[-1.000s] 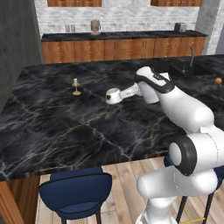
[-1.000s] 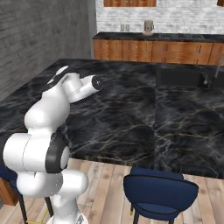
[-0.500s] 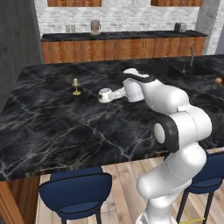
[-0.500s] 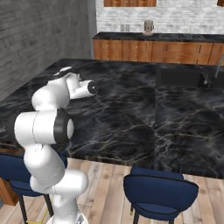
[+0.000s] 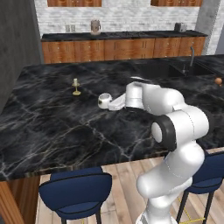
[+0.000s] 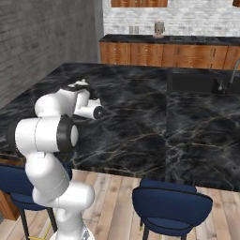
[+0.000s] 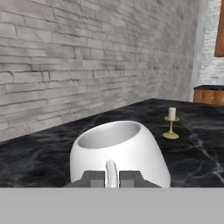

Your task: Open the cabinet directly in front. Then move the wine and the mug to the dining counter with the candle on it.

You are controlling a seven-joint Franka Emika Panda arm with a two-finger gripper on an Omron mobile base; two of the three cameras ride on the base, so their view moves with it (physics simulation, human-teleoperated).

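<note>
No text, label, brand, number or sign can be read anywhere (the mug (image 7: 119,151) shows a plain white side here, and the candle (image 7: 172,113) and the dining counter (image 5: 52,127) carry no lettering either).

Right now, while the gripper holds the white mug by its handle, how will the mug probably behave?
The mug looks rigid. Held only by its thin handle in the shut gripper, its round body may swing or twist. The glossy surface looks slippery, so it could slide on the dining counter.
</note>
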